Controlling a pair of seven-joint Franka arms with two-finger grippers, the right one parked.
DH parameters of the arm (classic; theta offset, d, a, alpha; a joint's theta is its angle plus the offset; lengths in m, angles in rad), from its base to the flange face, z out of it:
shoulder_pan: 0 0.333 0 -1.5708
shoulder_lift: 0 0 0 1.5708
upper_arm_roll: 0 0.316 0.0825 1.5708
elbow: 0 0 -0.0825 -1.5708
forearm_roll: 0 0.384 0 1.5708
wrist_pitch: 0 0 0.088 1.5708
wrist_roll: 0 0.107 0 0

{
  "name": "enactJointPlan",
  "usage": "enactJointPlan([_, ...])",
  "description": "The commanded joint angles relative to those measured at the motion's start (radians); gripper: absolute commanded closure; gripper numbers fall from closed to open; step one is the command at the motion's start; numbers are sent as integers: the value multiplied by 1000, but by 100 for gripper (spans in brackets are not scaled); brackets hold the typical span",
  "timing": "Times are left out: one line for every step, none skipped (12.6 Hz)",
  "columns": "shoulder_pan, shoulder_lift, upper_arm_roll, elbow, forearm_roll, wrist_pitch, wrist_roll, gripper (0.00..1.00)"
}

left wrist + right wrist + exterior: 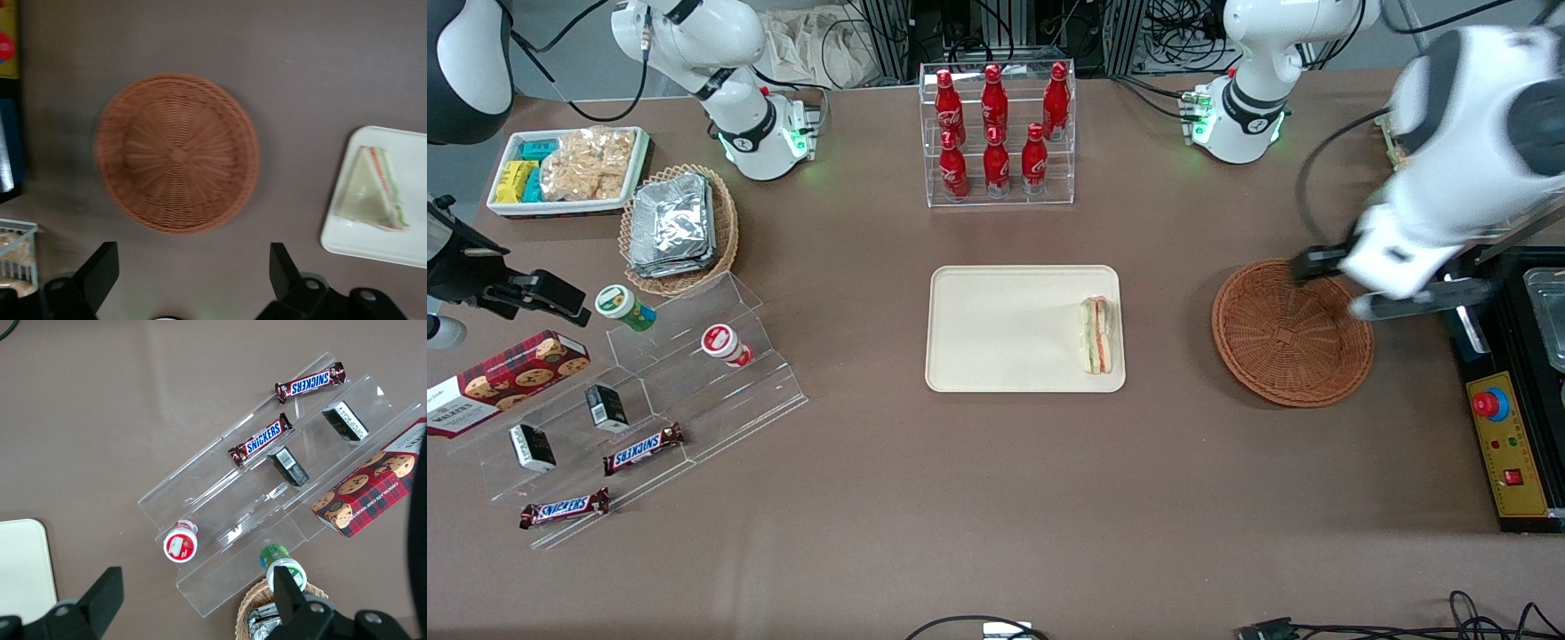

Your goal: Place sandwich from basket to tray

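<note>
Bottle rack stands near the worktop's robot-side edge, well apart from the action. Mid-table, the tray carries the sandwich at its end toward the working arm. Basket holds nothing. The gripper hovers above the basket, fingers spread wide, gripping nothing.

Front camera: high, looking steeply down on the table. Left wrist camera: above, facing straight down past the gripper (fingers spread), sharing basket and tray with front.
</note>
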Motion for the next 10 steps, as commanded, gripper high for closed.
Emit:
enactJointPlan([-42, -60, 95, -45, -11, 2, 27, 0])
enactJointPlan([-42, -66, 113, -38, -12, -1, 27, 0])
enactJointPlan([-44, -65, 119, -12, -12, -27, 28, 0])
enactJointPlan([-44, -62, 119, 19, -15, -58, 31, 0])
enactJointPlan([-50, -59, 118, 40, -20, -75, 33, 0])
enactJointPlan([-51, -54, 118, 56, -20, -86, 33, 0])
enactJointPlan([-51, -50, 118, 64, -20, -92, 33, 0])
enactJointPlan([-51, -50, 118, 64, -20, -92, 35, 0])
enactJointPlan([-51, -48, 118, 68, -20, -93, 35, 0])
enactJointPlan([-51, -48, 118, 70, -20, -95, 36, 0])
